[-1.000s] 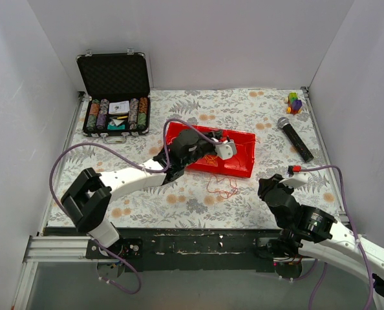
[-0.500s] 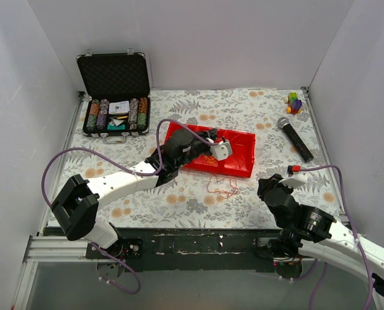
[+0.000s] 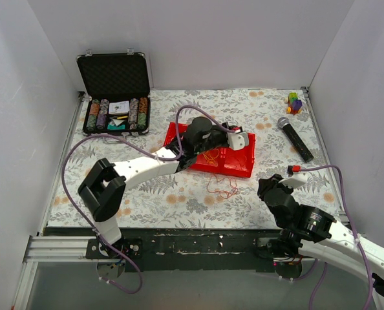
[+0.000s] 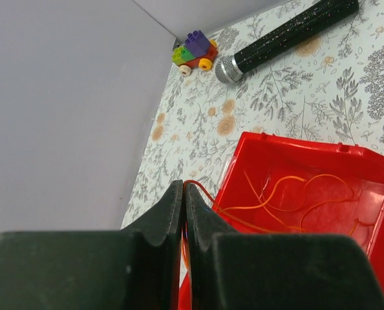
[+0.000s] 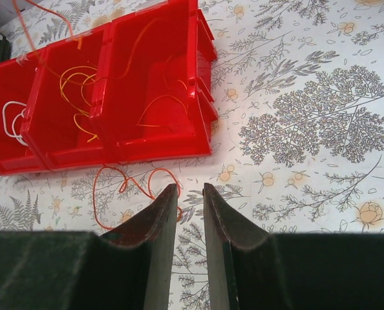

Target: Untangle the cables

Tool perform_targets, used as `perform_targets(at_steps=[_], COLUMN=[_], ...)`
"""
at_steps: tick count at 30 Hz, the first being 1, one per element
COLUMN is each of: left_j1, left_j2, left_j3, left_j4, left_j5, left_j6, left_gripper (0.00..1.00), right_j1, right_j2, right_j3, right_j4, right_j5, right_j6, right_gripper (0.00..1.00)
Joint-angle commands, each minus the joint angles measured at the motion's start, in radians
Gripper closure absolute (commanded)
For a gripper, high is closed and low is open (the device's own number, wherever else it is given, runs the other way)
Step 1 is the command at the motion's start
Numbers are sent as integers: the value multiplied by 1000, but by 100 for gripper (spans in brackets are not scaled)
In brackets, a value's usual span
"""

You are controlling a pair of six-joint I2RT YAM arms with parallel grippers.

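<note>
I see thin, curly orange cables (image 5: 75, 76) lying in the glossy red plastic tray (image 3: 225, 169) mid-frame, with one loop (image 3: 222, 187) loose on the flowered bench (image 3: 179, 194) just below. My left pincer (image 4: 183, 188), arm stretched over the tray, pinches an orange strand (image 4: 198, 188). At lower right, the right pincer (image 5: 188, 190) stands narrowly parted, gripping nothing.

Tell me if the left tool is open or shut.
The left tool is shut on an orange cable: its fingers press together in the wrist view, the cable emerging between them.
</note>
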Motion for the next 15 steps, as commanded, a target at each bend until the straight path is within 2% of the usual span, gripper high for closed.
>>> perform_targets(at_steps=[1,6,15], left_j1=[-4,-7,-4], left_j2=[83,171,299], left_j3=[108,177,200], left_j4=[-11,-19,-47], left_j5=[84,107,109], left_j6=[-63,-104,-62], left_gripper=[100,100,100], right_j1=[0,0,0], right_j2=[-5,-10,-2], right_j3=[42,46,49], right_j4=[-10,-23,-24], right_j5=[55,66,66], right_j6=[19,18,18], right_gripper=[69,68,68])
